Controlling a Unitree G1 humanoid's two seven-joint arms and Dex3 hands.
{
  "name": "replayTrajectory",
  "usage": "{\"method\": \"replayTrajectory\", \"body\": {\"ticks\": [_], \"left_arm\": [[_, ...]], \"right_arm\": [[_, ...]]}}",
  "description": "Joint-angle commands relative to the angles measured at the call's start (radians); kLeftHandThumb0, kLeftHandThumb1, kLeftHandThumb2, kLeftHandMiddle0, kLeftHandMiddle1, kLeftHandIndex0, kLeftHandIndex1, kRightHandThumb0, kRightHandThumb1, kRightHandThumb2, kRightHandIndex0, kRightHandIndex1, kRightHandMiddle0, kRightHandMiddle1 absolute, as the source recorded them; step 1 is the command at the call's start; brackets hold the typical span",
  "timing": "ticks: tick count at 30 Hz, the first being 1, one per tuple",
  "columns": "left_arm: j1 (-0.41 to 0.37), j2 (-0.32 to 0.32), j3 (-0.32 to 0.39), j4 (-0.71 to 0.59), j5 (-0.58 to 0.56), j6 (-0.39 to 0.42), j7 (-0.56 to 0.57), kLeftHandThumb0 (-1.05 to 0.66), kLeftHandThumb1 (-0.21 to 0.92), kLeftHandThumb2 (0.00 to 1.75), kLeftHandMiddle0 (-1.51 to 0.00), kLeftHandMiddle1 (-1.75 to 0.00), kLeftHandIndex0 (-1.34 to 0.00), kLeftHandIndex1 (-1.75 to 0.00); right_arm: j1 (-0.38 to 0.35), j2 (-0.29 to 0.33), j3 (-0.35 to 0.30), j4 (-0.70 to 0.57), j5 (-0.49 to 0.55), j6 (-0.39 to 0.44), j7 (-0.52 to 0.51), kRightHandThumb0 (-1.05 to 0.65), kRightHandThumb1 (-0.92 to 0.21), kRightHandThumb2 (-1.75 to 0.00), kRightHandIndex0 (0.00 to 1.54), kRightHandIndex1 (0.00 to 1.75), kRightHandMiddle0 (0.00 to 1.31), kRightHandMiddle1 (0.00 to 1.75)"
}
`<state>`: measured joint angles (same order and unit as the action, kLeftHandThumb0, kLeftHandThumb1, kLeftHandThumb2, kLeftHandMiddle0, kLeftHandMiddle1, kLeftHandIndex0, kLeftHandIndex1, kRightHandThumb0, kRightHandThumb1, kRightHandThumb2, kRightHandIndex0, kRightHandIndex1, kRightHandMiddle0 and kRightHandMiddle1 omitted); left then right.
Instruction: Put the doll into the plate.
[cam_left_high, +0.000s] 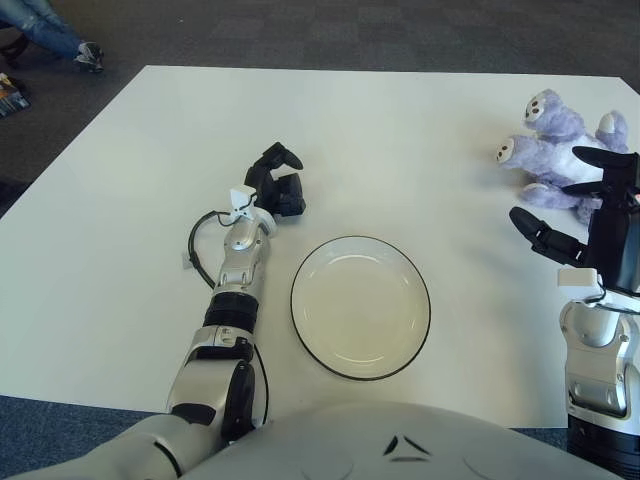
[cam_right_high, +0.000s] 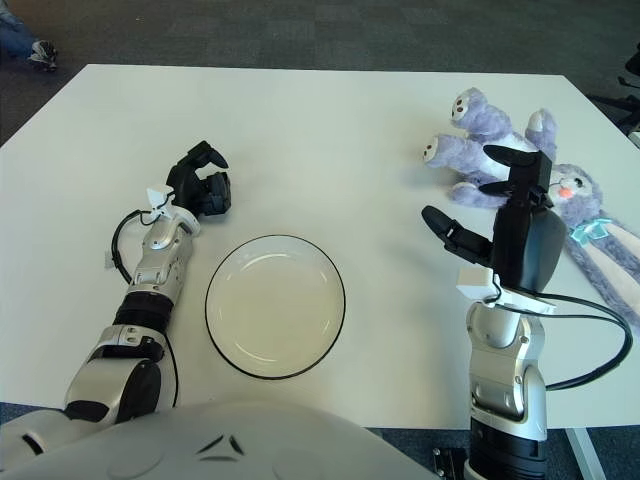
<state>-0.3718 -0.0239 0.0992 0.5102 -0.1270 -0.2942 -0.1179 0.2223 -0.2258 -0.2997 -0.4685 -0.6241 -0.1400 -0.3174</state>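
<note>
The doll (cam_right_high: 478, 150), a purple plush rabbit with long ears, lies on its back at the far right of the white table (cam_left_high: 130, 170). The round white plate (cam_left_high: 293, 300) with a dark rim sits empty at the front centre. My right hand (cam_right_high: 476, 194) hovers just in front of the doll, raised off the table, fingers spread and holding nothing; it covers part of the doll's middle. My left hand (cam_left_high: 281, 186) shows left of the plate and a little beyond it, fingers curled and empty.
A black cable (cam_left_high: 196, 255) loops beside my left forearm. The doll's ears (cam_right_high: 606, 255) stretch toward the table's right edge. Dark carpet surrounds the table, and a person's shoe (cam_left_high: 86, 55) shows at the far left corner.
</note>
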Motion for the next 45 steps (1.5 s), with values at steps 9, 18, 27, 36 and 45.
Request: {"method": "replayTrajectory", "body": {"ticks": [9,18,27,36,45], "left_arm": [[0.028,-0.002,0.003,0.046,0.002,-0.028,0.0,-0.51,0.24,1.41,-1.29,-1.75,-0.68,-1.75],[0.027,-0.001,0.002,0.052,0.008,-0.037,0.005,-0.51,0.24,1.41,-1.3,-1.75,-0.68,-1.75],[0.029,-0.001,0.002,0.051,0.011,-0.04,0.004,-0.51,0.24,1.41,-1.31,-1.75,-0.68,-1.75],[0.027,-0.002,0.004,0.059,0.007,-0.051,-0.007,-0.51,0.24,1.42,-1.32,-1.75,-0.68,-1.75],[0.025,-0.002,0.005,0.063,0.007,-0.049,-0.003,-0.51,0.24,1.42,-1.33,-1.75,-0.68,-1.75]], "right_arm": [[0.01,0.008,-0.014,-0.054,-0.07,0.029,-0.017,-0.97,-0.67,-0.61,0.0,0.69,0.0,1.06],[-0.001,0.025,-0.003,-0.064,-0.131,0.066,-0.045,-0.96,-0.67,-0.61,0.0,0.72,0.0,1.02],[0.007,0.023,0.001,-0.072,-0.158,0.089,-0.039,-1.0,-0.75,-0.52,0.0,0.6,0.0,1.0],[0.013,0.029,-0.002,-0.081,-0.188,0.13,-0.036,-1.0,-0.75,-0.49,0.0,0.52,0.0,0.99],[0.024,0.026,0.005,-0.101,-0.213,0.174,-0.009,-0.95,-0.72,-0.49,0.0,0.41,0.0,0.99]]}}
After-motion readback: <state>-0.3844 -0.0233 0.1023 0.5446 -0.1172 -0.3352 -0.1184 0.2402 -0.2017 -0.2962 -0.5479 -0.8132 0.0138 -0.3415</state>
